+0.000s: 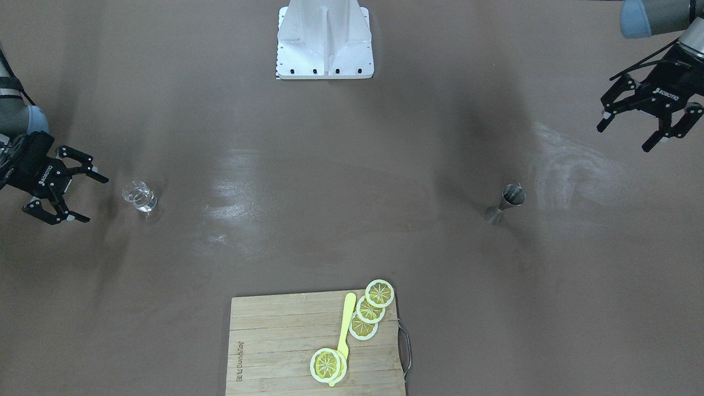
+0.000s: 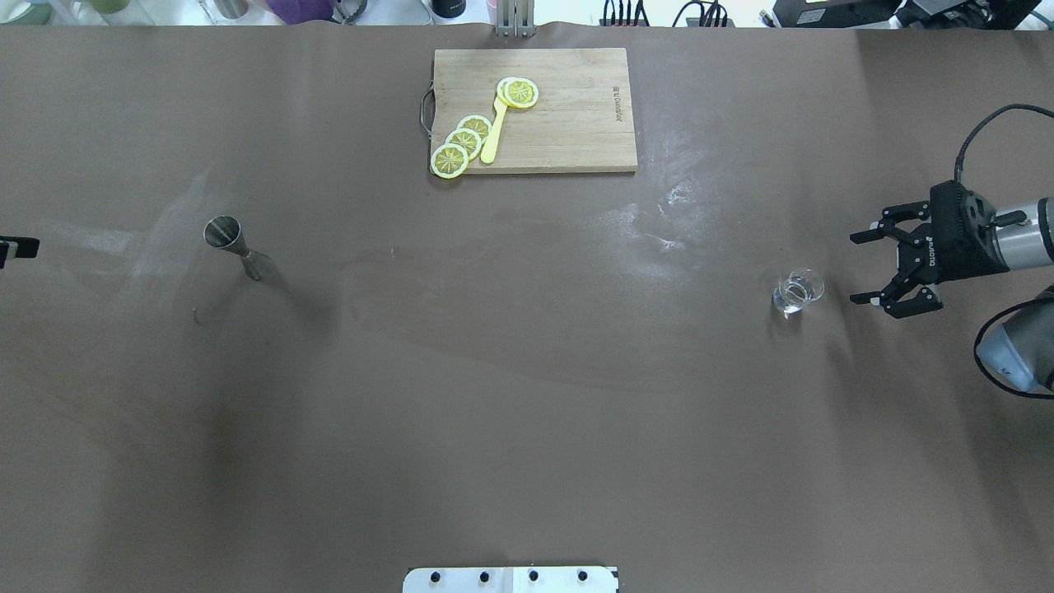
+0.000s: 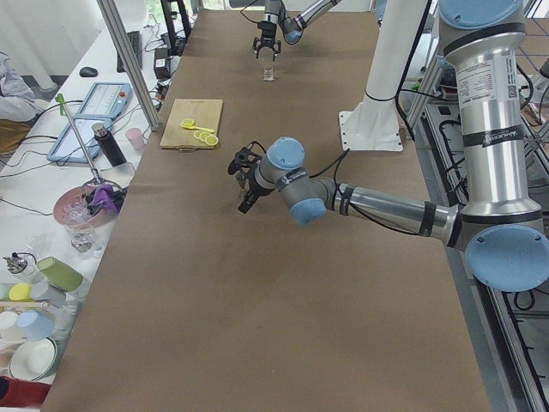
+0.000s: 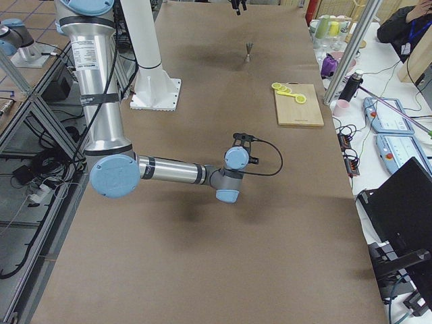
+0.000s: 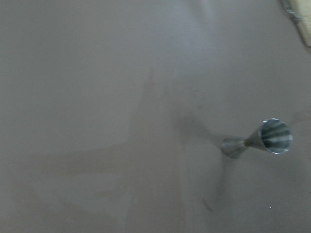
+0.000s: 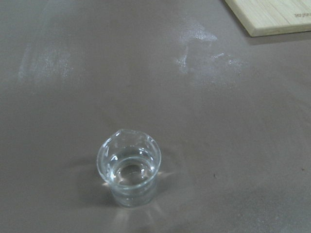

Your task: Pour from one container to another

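Note:
A small clear glass beaker [image 2: 797, 292] with a little clear liquid stands upright on the brown table, and the right wrist view looks down into the beaker [image 6: 129, 165]. My right gripper [image 2: 858, 268] is open and empty, level with the beaker [image 1: 140, 196] and a short gap to its outer side. A steel jigger [image 2: 235, 245] stands upright on the table's other half, also seen as the jigger [image 5: 265, 138] in the left wrist view. My left gripper [image 1: 624, 137] hangs open and empty, well out from the jigger [image 1: 506, 201].
A wooden cutting board [image 2: 568, 123] with lemon slices [image 2: 464, 142] and a yellow utensil [image 2: 492, 136] lies at the far middle edge. The robot's white base [image 1: 324, 55] is at the near middle. Cups and clutter sit on a side table [image 3: 51, 257].

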You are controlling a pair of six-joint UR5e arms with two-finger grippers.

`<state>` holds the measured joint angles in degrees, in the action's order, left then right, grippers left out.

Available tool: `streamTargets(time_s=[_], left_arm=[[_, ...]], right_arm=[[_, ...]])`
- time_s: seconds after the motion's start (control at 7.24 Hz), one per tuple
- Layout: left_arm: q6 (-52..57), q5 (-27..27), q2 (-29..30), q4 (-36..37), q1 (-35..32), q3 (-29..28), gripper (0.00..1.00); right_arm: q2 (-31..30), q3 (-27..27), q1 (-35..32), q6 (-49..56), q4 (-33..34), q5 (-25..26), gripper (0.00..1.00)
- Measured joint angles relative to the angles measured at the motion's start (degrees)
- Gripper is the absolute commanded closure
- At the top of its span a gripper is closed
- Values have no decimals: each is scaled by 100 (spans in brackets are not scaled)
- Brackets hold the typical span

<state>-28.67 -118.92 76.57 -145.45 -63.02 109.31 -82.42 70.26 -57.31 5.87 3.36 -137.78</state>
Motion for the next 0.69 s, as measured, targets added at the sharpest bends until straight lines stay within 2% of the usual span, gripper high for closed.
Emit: streamTargets(time_s=[0.14,0.41,0.69], left_arm=[[-2,1026,-257,-996,480,-204,1],[-8,3671,-471,-2941,1824,-938,1],[-143,5939,-533,-3580,3030,-1111,1]], right_arm=[[37,-18,65,-15,0,-23,0],[80,-27,164,-23,8,-60,0],[155,-41,230,-25,15,-66,1]])
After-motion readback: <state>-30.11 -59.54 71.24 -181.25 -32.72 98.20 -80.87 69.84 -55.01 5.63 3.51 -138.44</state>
